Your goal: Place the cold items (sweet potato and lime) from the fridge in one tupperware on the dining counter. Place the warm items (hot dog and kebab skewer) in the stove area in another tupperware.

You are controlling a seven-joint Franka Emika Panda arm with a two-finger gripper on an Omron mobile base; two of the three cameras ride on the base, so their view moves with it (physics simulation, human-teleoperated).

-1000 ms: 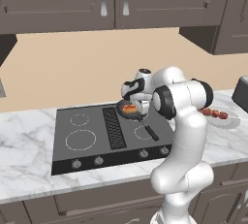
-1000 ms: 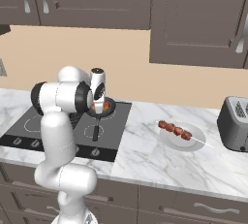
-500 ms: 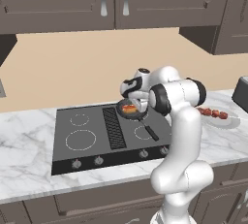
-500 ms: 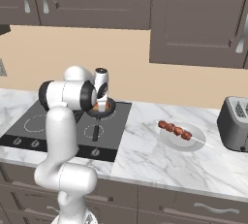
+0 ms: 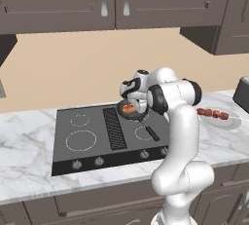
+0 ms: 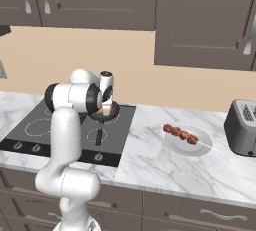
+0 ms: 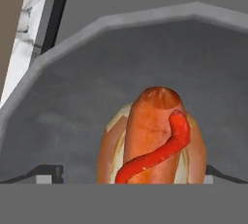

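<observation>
Red sausage in its tan bun, the hot dog (image 7: 152,138), sits right in front of my hand camera, lying in the dark pan (image 5: 131,112) on the stove area (image 5: 112,134). Over the last second I have swung the wrist in over that pan and lowered it; earlier the gripper (image 5: 132,103) hung a little higher and the forearm sat further out, while the pan has not moved and its load has shifted slightly. In the hand view the two finger tips (image 7: 48,173) stand wide apart, one on each side of the bun, the right one touching it, so the jaws are fully spread and empty.

I take this as the approach for the first warm item nearly done: the bun is lined up between the fingers, and what remains is a short drop and a squeeze. I judge the bun soft and rounded, so it could roll against the pan wall if I close off-centre.

Beyond the pan's right, off the cooktop, the kebab skewer (image 6: 181,135) waits on a pale plate (image 6: 202,145), well apart from the pan
</observation>
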